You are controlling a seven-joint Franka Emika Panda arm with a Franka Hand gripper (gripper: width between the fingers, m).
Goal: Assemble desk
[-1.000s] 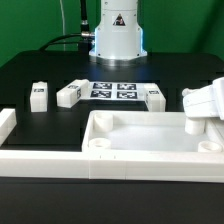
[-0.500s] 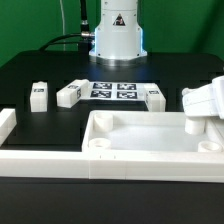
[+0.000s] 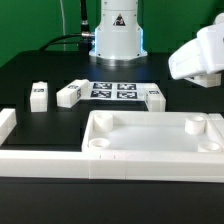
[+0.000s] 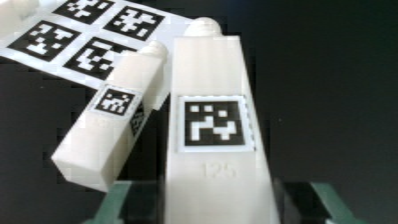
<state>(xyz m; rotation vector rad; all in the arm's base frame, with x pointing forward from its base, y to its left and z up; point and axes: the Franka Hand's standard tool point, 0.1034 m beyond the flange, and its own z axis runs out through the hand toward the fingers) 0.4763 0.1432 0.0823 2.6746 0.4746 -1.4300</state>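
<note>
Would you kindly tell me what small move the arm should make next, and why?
Probably keep raising the gripper straight up with the tagged leg. The wrist view shows that leg lying lengthwise between the fingers, which look closed on it, and the exterior view shows the gripper high above the table, so the leg seems gripped and lifted.

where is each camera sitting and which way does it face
exterior view: off the arm, in front of the table, facing the robot base across the tabletop; the arm's pincer shows at the exterior view's right.
wrist view: on the wrist, looking along the pincer at a leg; only dark finger edges show.
shared: the marker board.
</note>
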